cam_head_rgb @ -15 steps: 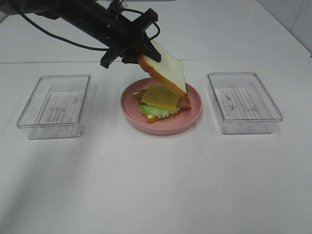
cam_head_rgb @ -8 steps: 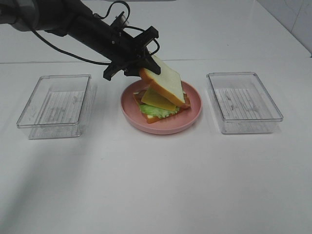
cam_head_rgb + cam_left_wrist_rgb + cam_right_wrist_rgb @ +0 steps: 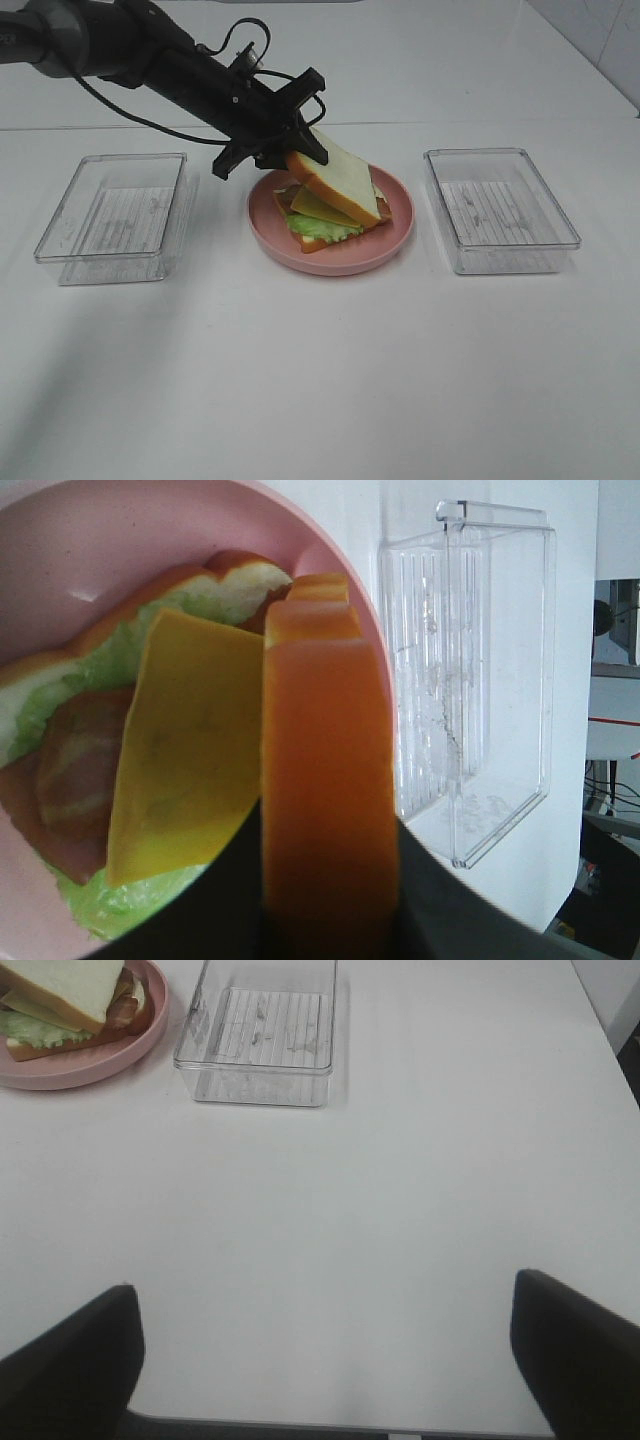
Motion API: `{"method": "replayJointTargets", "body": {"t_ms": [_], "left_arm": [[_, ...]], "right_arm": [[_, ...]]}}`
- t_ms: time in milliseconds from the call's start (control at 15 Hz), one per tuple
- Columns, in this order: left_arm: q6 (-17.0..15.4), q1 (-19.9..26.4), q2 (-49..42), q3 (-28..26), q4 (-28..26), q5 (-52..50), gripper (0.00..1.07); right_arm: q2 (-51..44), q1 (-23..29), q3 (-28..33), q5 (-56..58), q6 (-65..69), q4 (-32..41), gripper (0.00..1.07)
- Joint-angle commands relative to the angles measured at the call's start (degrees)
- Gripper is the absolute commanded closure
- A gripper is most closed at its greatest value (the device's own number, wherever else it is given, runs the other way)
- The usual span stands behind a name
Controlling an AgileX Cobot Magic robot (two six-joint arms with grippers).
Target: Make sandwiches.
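Left tool (image 3: pixel 296 150) clenched top bread slice (image 3: pixel 335 182) by its crust, tilted over the stack (image 3: pixel 325 215) on pink plate (image 3: pixel 400 235), frame centre; releasing tilted risked it sliding off the cheese (image 3: pixel 180 750).

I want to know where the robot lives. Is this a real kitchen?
Probably not: it looks like a robot practice room. The food is a toy sandwich on a pink plate, set on a plain white table between clear plastic trays.
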Motion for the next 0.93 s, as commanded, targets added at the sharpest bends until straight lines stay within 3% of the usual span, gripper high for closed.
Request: {"method": "replayJointTargets", "body": {"t_ms": [67,133,200,333,467,600,733,800,933], "left_arm": [[-3.9,-0.3,0.1,-0.1,3.9,0.3,0.52],[-3.8,-0.3,-0.1,-0.3,5.8,1.6,0.23],[-3.7,-0.3,-0.1,-1.1,6.6,2.9,0.15],[-4.0,-0.3,-0.1,-2.9,7.8,4.9,0.14],[-7.4,-0.6,-0.1,-7.3,11.6,9.2,0.14],[-12.0,-0.9,-0.1,-11.6,17.6,13.3,0.14],[-17.4,-2.0,-0.1,-18.4,28.7,20.9,0.14],[-18.6,-3.0,-0.1,-23.4,36.1,27.1,0.14],[-18.4,-3.6,-2.0,-24.2,37.9,26.9,0.15]], "right_arm": [[-1.7,-0.2,0.2,-0.6,-0.5,-0.2,0.11],[-1.7,-0.2,0.2,-0.6,-0.5,-0.2,0.11],[-1.7,-0.2,0.2,-0.6,-0.5,-0.2,0.11],[-1.7,-0.2,0.2,-0.6,-0.5,-0.2,0.11],[-1.7,-0.2,0.2,-0.6,-0.5,-0.2,0.11],[-1.7,-0.2,0.2,-0.6,-0.5,-0.2,0.11],[-1.7,-0.2,0.2,-0.6,-0.5,-0.2,0.11],[-1.7,-0.2,0.2,-0.6,-0.5,-0.2,0.11],[-1.7,-0.2,0.2,-0.6,-0.5,-0.2,0.11]]}}
